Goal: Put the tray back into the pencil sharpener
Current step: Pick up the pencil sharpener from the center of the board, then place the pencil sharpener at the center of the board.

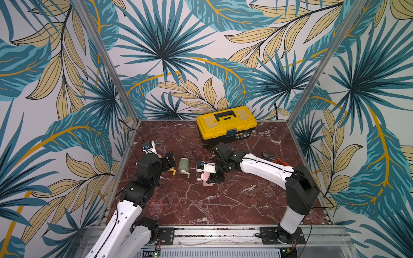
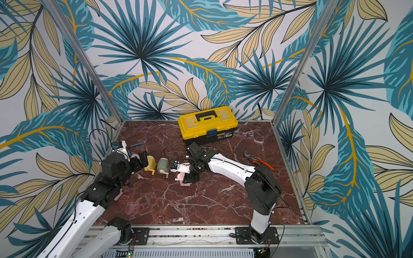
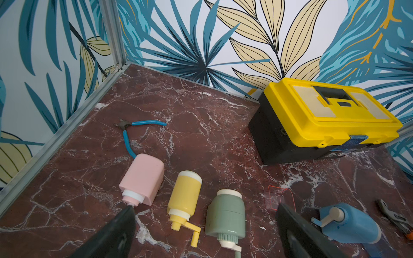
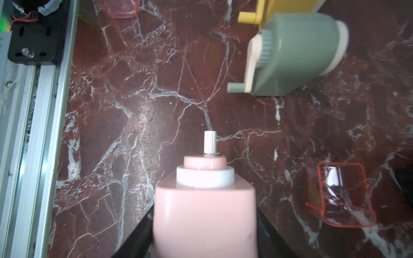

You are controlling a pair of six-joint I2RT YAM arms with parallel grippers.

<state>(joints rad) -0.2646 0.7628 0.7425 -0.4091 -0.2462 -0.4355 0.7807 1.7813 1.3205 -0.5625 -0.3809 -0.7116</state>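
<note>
**Pink sharpener in the grip, clear trays loose on the marble**

Shows, farthest from the yellow toolbox [image 1: 225,124], a clear red tray [image 1: 156,206] lying flat on the red marble tabletop [image 1: 223,201], hard by the left arm [image 1: 127,207] and apart from every sharpener. Nearer the toolbox, catches the right gripper [image 1: 214,178] with jaws clamped on the body of a pink pencil sharpener [image 4: 204,212], white stub end turned toward the green sharpener [image 1: 184,166]; cannot tell whether lifted or resting on the marble. Finds that green sharpener lying on its side, about as far from the toolbox as the gripped one, with a yellow sharpener [image 2: 150,164] just beside it on the side away from the right gripper. Places the left gripper [image 3: 205,206] beside the yellow one, jaws wide apart and holding nothing. Picks out a second clear red tray [image 4: 342,196] between the gripped sharpener and the toolbox, apart from the pink body. Leaves orange-handled pliers [image 1: 274,158] off to the toolbox's front right, and the toolbox itself shut against the back wall
</note>
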